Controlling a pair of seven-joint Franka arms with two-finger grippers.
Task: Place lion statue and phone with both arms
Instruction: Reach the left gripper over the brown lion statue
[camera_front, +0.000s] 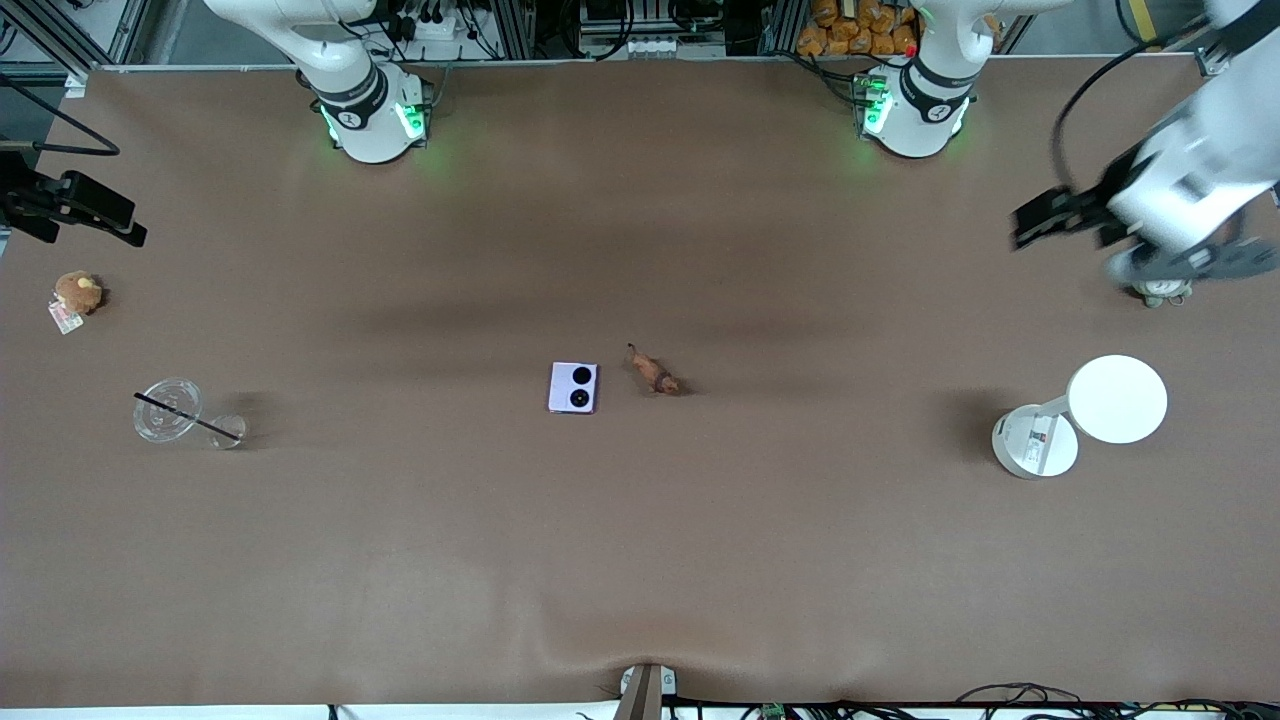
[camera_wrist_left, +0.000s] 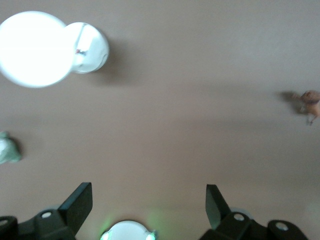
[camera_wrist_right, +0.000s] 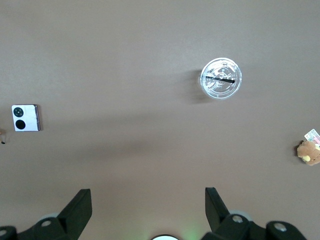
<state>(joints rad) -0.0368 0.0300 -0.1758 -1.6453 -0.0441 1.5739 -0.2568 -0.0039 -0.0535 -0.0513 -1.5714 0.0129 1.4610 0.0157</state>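
The pale lavender phone (camera_front: 573, 387) lies flat near the table's middle, its two black lenses up. It also shows in the right wrist view (camera_wrist_right: 25, 118). The small reddish-brown lion statue (camera_front: 655, 373) lies close beside it, toward the left arm's end. It also shows in the left wrist view (camera_wrist_left: 310, 102). My left gripper (camera_front: 1040, 222) hangs high over the left arm's end of the table, open and empty (camera_wrist_left: 148, 192). My right gripper (camera_front: 110, 220) hangs high over the right arm's end, open and empty (camera_wrist_right: 148, 196). Both are well away from the two objects.
A white round-headed lamp (camera_front: 1080, 415) stands at the left arm's end, with a grey-green plush (camera_front: 1160, 292) partly hidden under the left arm. At the right arm's end are a clear cup with a black straw (camera_front: 168, 408) and a round brown plush with a tag (camera_front: 77, 293).
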